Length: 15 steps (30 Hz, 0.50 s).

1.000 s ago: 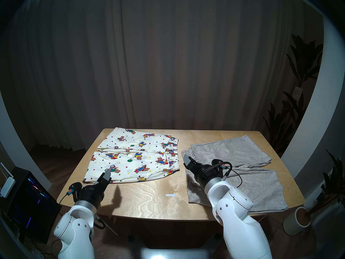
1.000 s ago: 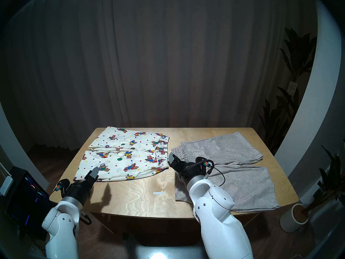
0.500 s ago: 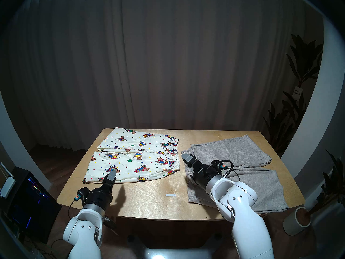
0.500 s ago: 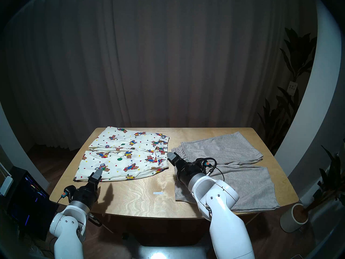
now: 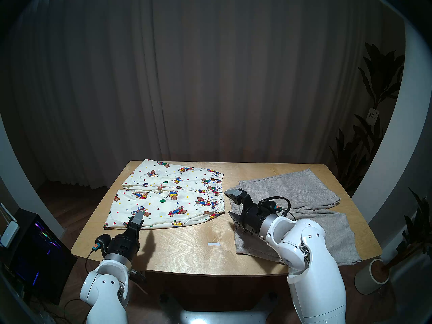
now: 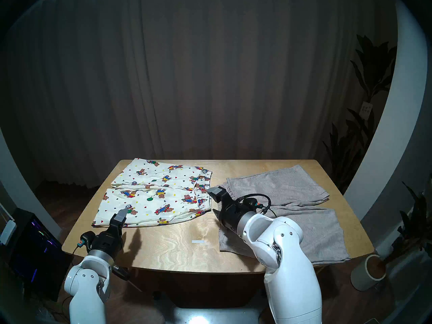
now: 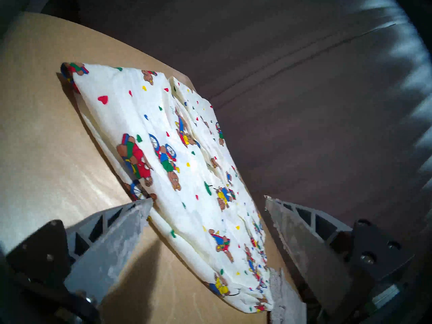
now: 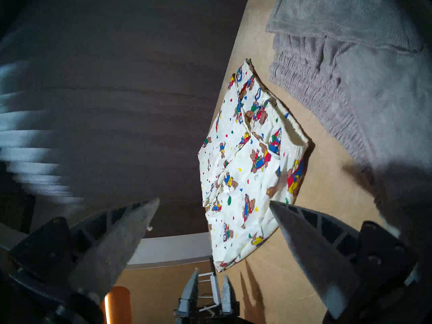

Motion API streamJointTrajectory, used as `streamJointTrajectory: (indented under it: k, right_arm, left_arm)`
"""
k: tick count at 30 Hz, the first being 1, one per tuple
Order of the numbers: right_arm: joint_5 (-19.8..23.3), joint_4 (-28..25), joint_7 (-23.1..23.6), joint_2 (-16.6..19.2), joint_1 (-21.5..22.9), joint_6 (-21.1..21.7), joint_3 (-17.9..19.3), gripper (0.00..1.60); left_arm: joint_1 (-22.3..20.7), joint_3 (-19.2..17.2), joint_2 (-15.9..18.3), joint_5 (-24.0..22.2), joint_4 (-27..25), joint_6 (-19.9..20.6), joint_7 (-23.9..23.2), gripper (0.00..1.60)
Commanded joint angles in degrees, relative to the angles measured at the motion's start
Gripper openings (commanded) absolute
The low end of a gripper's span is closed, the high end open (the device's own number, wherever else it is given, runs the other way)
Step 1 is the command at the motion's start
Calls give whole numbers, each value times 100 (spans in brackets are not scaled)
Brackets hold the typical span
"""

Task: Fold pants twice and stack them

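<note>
- Table (image 5: 187,251): bear shorts (image 5: 168,197) flat on left half, grey shorts (image 5: 304,213) on right half; neither folded yet.
- You're at approach, 1st fold pending.
- L gripper (image 5: 136,220) spread, empty, at bear shorts' near-left corner; R gripper (image 5: 233,206) spread, empty, by the waistbands.
- Next, I'd say: lower both, pinch near hem.

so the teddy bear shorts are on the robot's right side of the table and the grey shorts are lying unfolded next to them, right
Not quite. The teddy bear shorts lie on the robot's left side of the table, as the head view shows. The rest holds: the grey shorts lie unfolded next to them, on the right.
</note>
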Motion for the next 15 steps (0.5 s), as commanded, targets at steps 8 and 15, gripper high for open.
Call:
streamJointTrajectory:
  k: [8, 15]
  right_arm:
    - [1173, -879, -1049, 178, -78, -1368, -666, 160]
    - [1252, -886, -1346, 323, -34, -2104, -978, 160]
  left_arm:
    - [-263, -193, 128, 96, -262, 100, 447, 160]
    - [-417, -228, 141, -107, -255, 339, 620, 160]
